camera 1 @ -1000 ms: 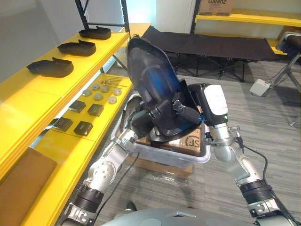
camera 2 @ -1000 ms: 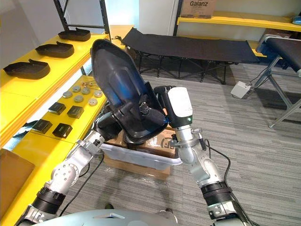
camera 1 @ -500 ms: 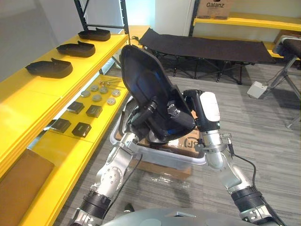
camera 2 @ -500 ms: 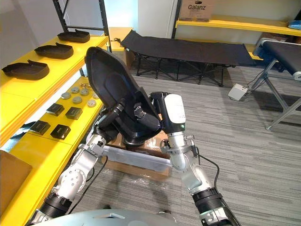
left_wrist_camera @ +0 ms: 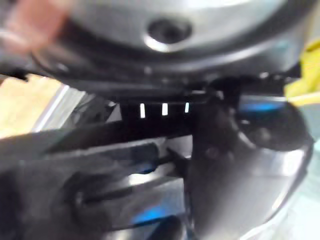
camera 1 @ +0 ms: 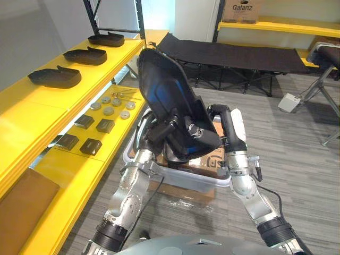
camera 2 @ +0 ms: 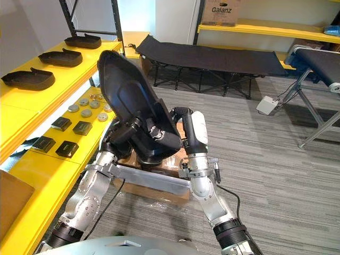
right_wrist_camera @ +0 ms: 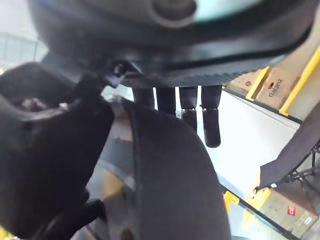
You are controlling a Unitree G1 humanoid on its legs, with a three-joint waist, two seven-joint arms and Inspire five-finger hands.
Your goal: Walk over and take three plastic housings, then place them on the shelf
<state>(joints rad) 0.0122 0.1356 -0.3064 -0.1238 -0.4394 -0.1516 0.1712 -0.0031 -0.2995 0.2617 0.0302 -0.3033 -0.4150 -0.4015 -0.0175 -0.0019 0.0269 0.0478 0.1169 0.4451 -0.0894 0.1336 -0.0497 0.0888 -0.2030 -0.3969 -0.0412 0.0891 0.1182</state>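
Item: one large black plastic housing (camera 1: 164,90), centre of frame, stood steeply on end with its narrow tip uppermost. It was carried at its broad lower end by both hands. The left hand (camera 1: 163,132) was curled round the lower edge. The right hand (camera 1: 197,132) pinched the wall just beside it, thumb on one face and fingers on the other. A shell this wide probably called for the two-handed hold. It hung clear above a grey bin (camera 1: 180,179) at lower centre, which held a cardboard box (camera 1: 210,159). That height probably kept the housing from catching the rim. Destination: the yellow upper shelf (camera 1: 32,106) at left, where three like housings (camera 1: 49,77) already lay in a row with bare board nearer the camera. The lower shelf (camera 1: 69,175) carried black blocks (camera 1: 90,146) and metal discs (camera 1: 110,110), so it was judged no place for the housing.
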